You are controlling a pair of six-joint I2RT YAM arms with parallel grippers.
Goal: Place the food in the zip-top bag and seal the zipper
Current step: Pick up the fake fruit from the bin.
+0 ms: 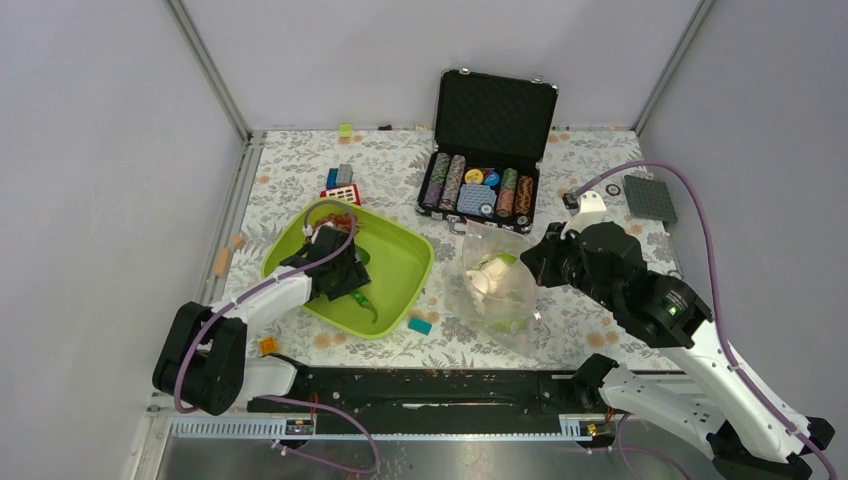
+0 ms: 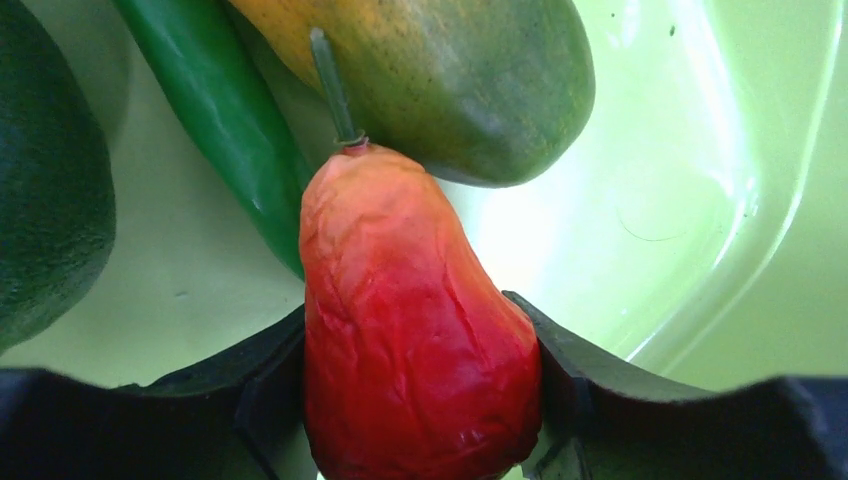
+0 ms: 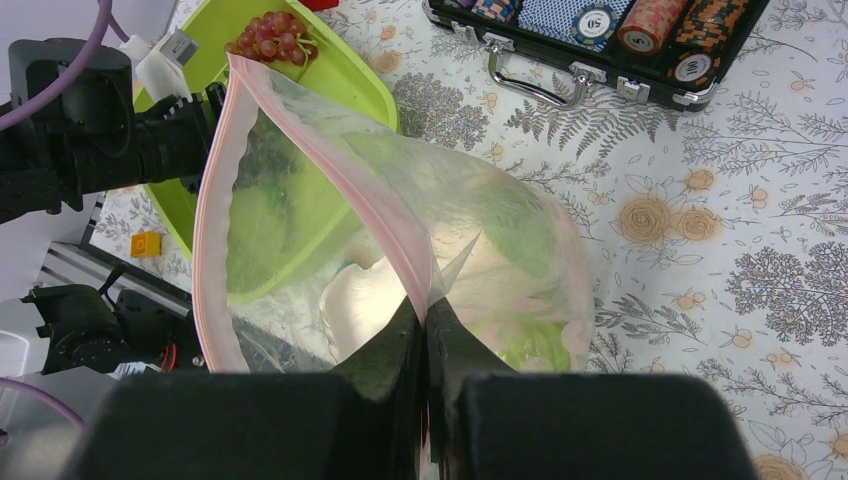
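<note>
My left gripper (image 1: 340, 275) is down in the lime-green tray (image 1: 405, 265), shut on a red pear-shaped toy fruit (image 2: 420, 360). Beside it lie a green pod (image 2: 230, 120), an orange-green fruit (image 2: 450, 70) and a dark green fruit (image 2: 45, 180). Purple-red grapes (image 3: 272, 38) sit at the tray's far corner. My right gripper (image 1: 540, 262) is shut on the pink zipper (image 3: 330, 170) and holds the clear zip-top bag (image 1: 500, 285) up with its mouth open toward the tray. White cauliflower (image 3: 365, 295) and pale green cabbage (image 3: 525, 340) are inside the bag.
An open black case of striped poker chips (image 1: 485, 150) stands behind the bag. Small building blocks (image 1: 340, 180) lie behind the tray, a teal block (image 1: 420, 325) and an orange block (image 1: 268, 346) in front of it. A grey baseplate (image 1: 650, 198) lies at the far right.
</note>
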